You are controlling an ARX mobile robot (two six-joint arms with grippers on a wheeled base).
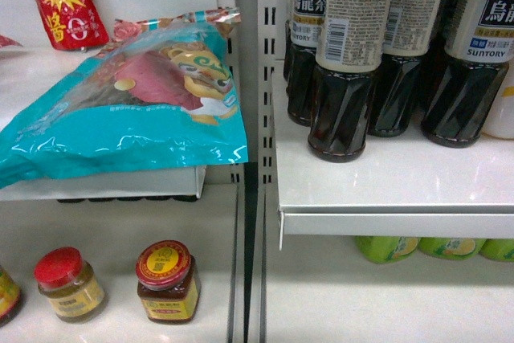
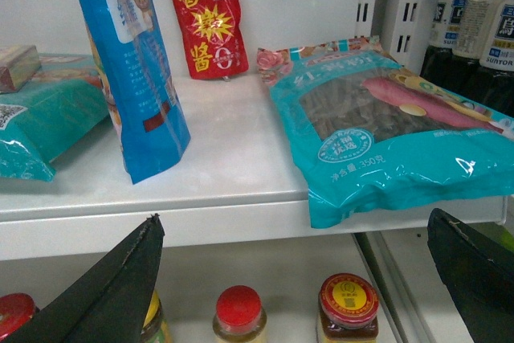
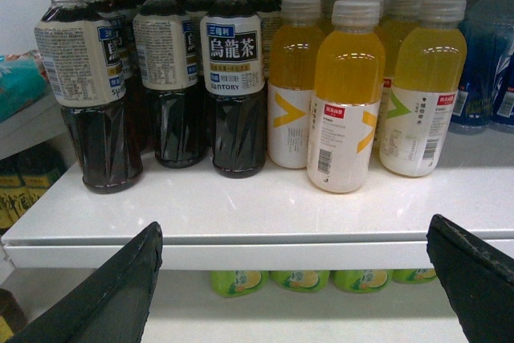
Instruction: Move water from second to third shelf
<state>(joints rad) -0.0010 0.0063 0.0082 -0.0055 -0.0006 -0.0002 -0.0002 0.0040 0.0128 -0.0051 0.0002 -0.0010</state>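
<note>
Clear bluish water bottles (image 3: 486, 46) stand at the far right of the drinks shelf (image 3: 265, 234) in the right wrist view. They are partly cut off by the frame and sit behind the orange juice bottles (image 3: 347, 94); their labels are too small to read. My right gripper (image 3: 295, 226) is open in front of that shelf's edge, well left of the water, holding nothing. My left gripper (image 2: 295, 222) is open before the snack shelf (image 2: 161, 222), also holding nothing. Neither gripper shows in the head view.
Dark oolong tea bottles (image 3: 233, 70) fill the left of the drinks shelf, also in the head view (image 1: 349, 54). Green bottles (image 3: 305, 280) stand on the shelf below. A teal snack bag (image 2: 385, 134), a blue bag (image 2: 132, 62) and a red pouch (image 2: 207, 26) lie on the left bay; sauce jars (image 1: 167, 279) stand below.
</note>
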